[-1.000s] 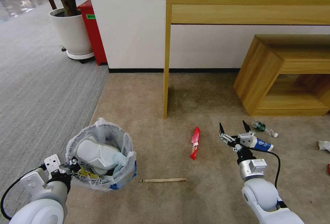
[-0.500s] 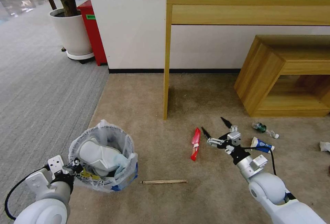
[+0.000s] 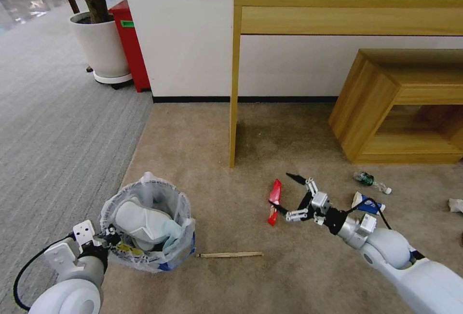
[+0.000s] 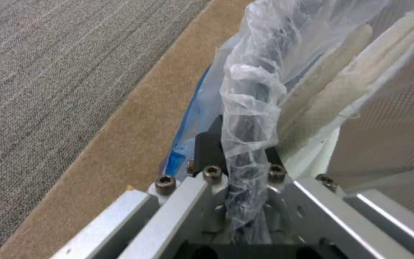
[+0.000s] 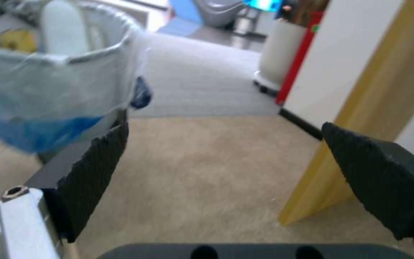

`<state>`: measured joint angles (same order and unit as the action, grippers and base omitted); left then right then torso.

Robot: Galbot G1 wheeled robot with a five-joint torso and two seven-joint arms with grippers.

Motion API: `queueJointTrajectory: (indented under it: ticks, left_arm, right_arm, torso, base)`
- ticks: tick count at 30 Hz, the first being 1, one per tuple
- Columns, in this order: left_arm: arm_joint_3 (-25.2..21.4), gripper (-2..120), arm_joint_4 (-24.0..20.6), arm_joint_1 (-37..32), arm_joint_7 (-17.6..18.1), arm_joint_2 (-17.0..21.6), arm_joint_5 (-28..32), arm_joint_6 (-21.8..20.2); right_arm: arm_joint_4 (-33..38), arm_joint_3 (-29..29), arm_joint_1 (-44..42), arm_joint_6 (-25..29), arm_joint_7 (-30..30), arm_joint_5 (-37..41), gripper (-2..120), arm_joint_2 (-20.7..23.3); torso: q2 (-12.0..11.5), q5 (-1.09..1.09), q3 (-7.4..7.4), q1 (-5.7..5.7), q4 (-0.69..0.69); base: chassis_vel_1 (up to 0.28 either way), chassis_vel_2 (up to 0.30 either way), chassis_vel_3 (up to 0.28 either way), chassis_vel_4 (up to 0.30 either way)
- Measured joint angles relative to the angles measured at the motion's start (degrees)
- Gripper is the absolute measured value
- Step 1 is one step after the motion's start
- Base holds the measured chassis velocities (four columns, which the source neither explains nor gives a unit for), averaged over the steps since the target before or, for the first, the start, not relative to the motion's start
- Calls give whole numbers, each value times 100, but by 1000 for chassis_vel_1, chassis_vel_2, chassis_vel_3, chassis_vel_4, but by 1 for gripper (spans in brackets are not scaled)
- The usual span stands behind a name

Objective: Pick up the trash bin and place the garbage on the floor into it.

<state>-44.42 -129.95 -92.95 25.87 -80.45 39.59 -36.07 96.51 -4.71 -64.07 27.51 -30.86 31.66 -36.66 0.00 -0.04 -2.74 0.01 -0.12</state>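
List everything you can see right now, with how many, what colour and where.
trash bin: 1, light grey with whitish bag and blue patch, beige carpet edge, holding a white slipper
red wrapper: 1, red, carpet below the desk leg
wooden stick: 1, tan, carpet between bin and wrapper
blue-white cup: 1, lying on carpet behind the right arm
tiny bottle: 1, clear with dark label, carpet by the low shelf
white tissue: 1, carpet at far right
desk: 1, light wood, against the wall
low shelf: 1, light wood, under the desk
plant pot: 1, white, on grey carpet
red box: 1, beside the pot
left hand: shut on the bin's rim
right hand: open, beside the wrapper
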Motion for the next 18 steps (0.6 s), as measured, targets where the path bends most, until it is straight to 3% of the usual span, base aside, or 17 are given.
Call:
queueJointTrajectory:
  ticks: [9, 18]
  left_arm:
    - [30, 0, 72, 30, -16, -28, -71, 15]
    - [97, 0, 129, 59, -21, -81, -142, 26]
  right_arm:
    - [-299, 548, 252, 159, -357, -60, 100, 487]
    - [-625, 855, 274, 215, -516, -240, 100, 619]
  torso:
    - [0, 0, 0, 0, 0]
    - [0, 1, 0, 0, -1]
  base:
    - [0, 0, 0, 0]
    - [0, 0, 0, 0]
